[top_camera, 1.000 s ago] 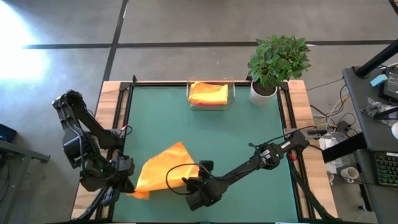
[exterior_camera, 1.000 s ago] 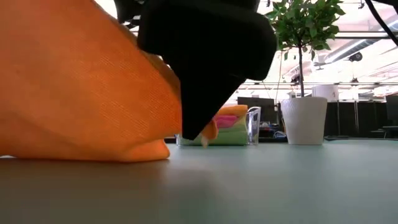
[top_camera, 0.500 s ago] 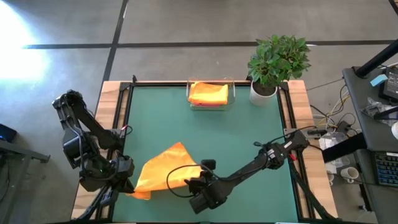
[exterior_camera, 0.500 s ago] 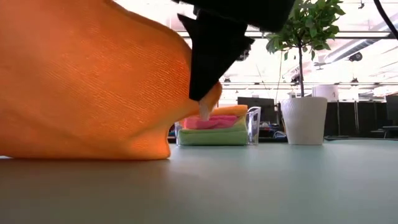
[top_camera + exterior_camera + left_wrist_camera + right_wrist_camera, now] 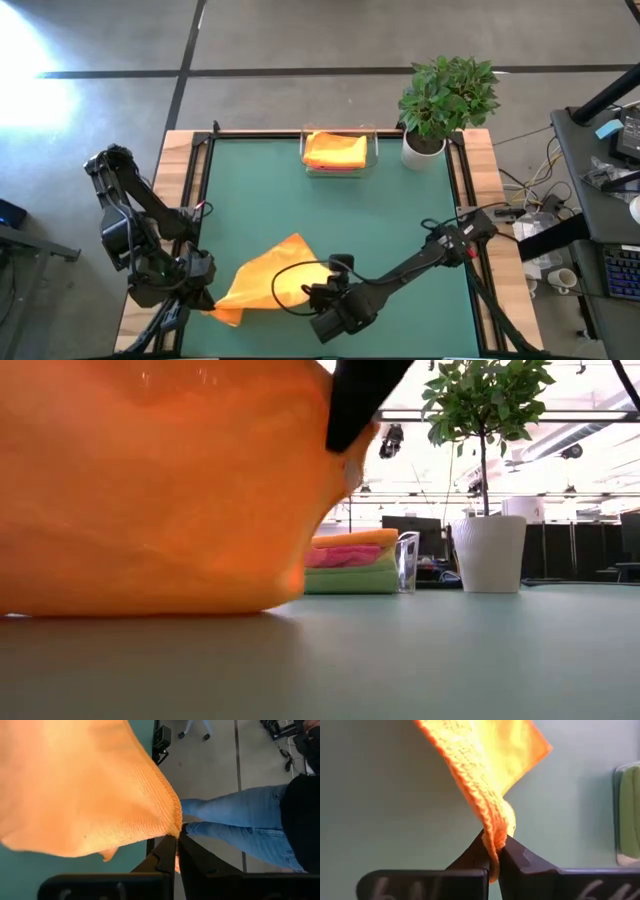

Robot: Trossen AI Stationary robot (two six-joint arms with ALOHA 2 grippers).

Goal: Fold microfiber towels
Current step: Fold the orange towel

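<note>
Pinching one corner each, the left gripper (image 5: pixel 205 298) and the right gripper (image 5: pixel 318 293) are both closed on the orange microfiber towel (image 5: pixel 268 280), which lies partly lifted on the near side of the green table (image 5: pixel 400 200). Folded towels (image 5: pixel 335 150) stay stacked in the clear plastic tray (image 5: pixel 372 150), beside the potted plant (image 5: pixel 445 100).

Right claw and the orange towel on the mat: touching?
Touching. The right wrist view shows the right claw shut on the towel, its edge pinched between the fingers.
</note>
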